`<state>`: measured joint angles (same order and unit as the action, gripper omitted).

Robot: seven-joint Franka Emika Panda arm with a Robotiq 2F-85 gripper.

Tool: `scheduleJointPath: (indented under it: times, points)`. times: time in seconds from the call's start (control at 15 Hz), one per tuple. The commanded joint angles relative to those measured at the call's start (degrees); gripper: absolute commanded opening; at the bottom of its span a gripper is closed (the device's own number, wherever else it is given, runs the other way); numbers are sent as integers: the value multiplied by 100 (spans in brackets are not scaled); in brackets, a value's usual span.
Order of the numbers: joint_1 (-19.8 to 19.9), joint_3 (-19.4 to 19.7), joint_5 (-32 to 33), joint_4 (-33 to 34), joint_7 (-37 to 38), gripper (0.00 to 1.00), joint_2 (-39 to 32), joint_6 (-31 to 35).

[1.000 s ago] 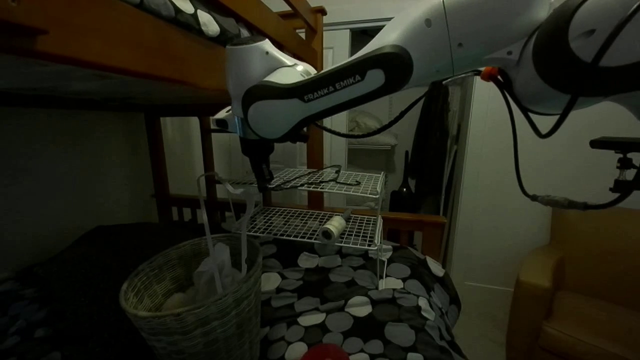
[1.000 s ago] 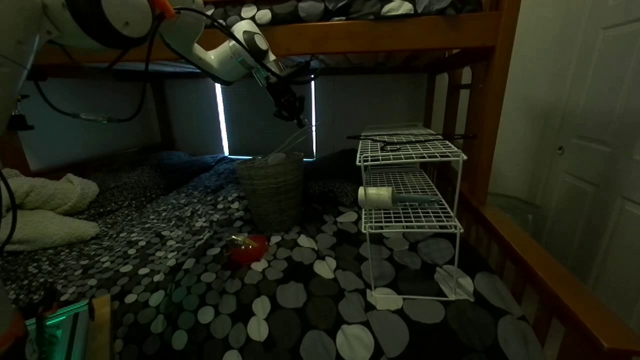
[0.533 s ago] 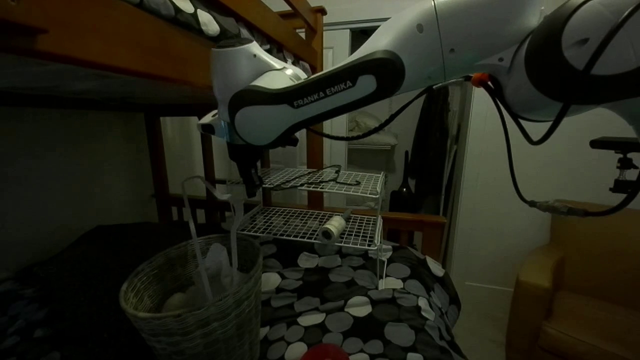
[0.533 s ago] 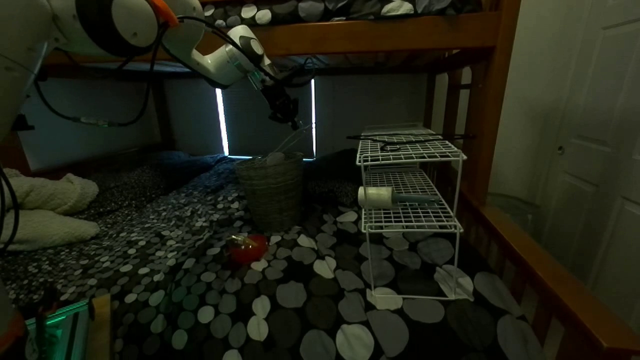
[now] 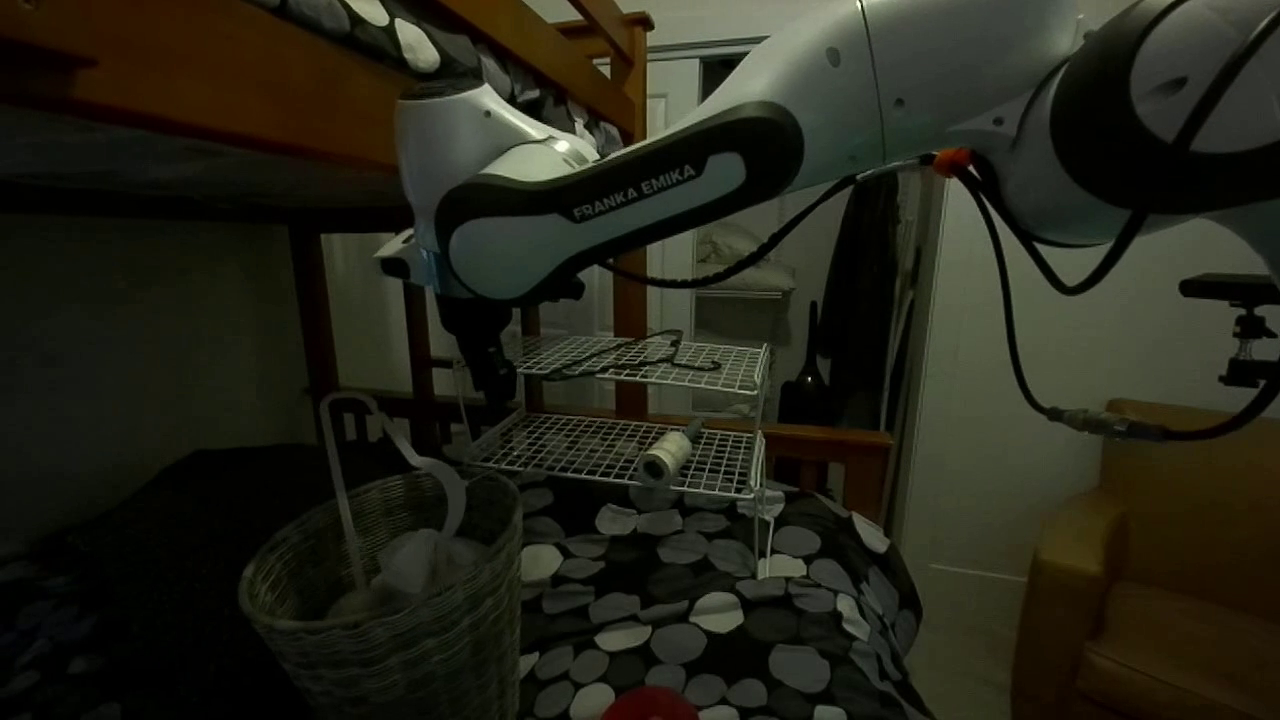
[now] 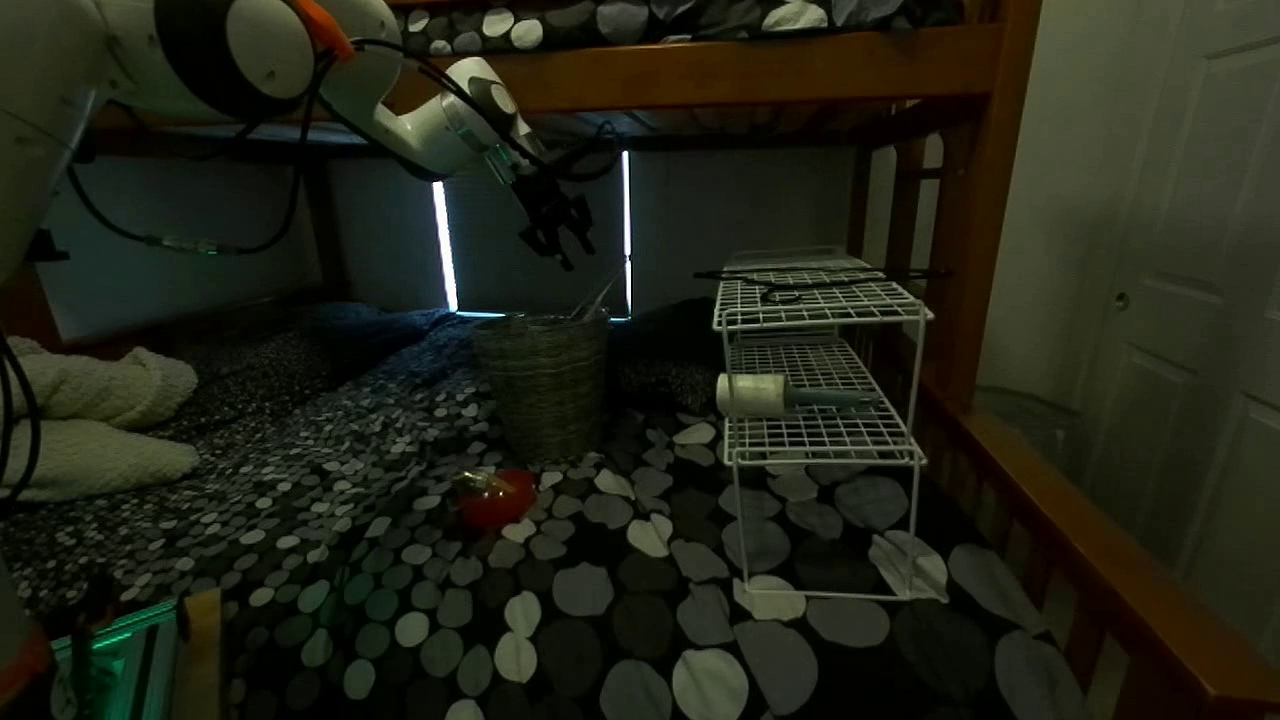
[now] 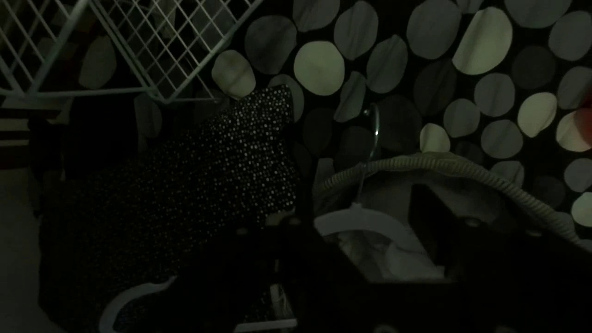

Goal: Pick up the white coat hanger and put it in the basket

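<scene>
Tilted inside the basket (image 5: 400, 655), the white coat hanger (image 5: 455, 492) rests with one end and part of its body standing above the rim. My gripper (image 6: 579, 257) is open above the basket, its fingers apart in an exterior view. Through the gap between the fingers, the wrist view shows the hanger's white body (image 7: 356, 221) below, and its metal hook crosses the basket rim (image 7: 434, 162). Nothing appears clamped. The hanger's lower part is hidden by the basket wall and my dark fingers.
A white wire rack (image 6: 825, 322) stands beside the basket, with a black hanger (image 6: 910, 273) on top and a lint roller (image 6: 755, 395) on its lower shelf. A red object (image 6: 497, 500) lies on the bed. The bunk rail (image 6: 760, 72) runs overhead.
My gripper has opened and let go of the white hanger, which has dropped lower into the basket and tipped over. The arm has shifted slightly down and toward the basket.
</scene>
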<state>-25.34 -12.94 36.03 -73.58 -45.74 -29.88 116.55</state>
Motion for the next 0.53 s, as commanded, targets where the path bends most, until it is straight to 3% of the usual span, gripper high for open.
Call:
scheduleJointPath:
  times: [0.0, 0.13, 0.47]
  points:
    - [155, 156, -163, -708, 620, 89, 721, -606]
    - [279, 168, -365, -1135, 787, 99, 1062, -1069]
    - [573, 65, -951, -2440, 1849, 100, 2050, -1859]
